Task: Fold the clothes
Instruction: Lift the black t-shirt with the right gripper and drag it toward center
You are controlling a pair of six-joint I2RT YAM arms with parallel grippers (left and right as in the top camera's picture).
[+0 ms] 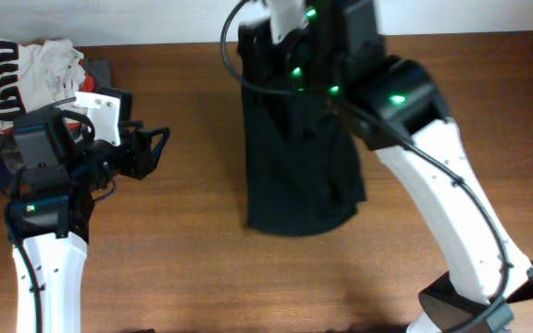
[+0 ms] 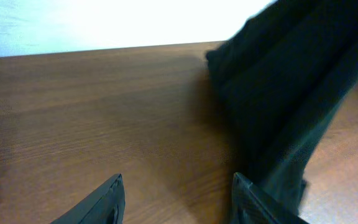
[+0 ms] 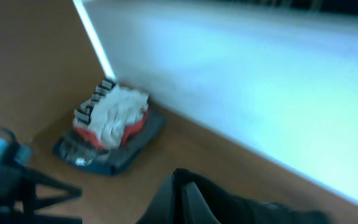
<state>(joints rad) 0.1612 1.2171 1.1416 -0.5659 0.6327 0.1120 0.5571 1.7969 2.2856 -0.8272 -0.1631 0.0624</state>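
Overhead: left gripper (image 1: 158,150) jaws apart, holding nothing, over wooden table (image 1: 183,259). Right gripper (image 1: 287,20) at far edge above black T-shirt (image 1: 294,185); clamped on it. T-shirt hanging from right gripper over mid-table, well apart from garment pile (image 1: 35,69) in far-left corner.

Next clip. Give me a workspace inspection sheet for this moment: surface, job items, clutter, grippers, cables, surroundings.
Surface: wooden table, brown grain, no spills seen.
Job's things: black T-shirt, hanging from the right gripper, not folded.
Clutter: white printed garment on top of folded dark garments, far left corner.
Grippers: left gripper open, empty, short of the shirt; right gripper at the shirt's far end, clamped on it.
Cables: black cable runs along the right arm.
Surroundings: white wall behind the table.
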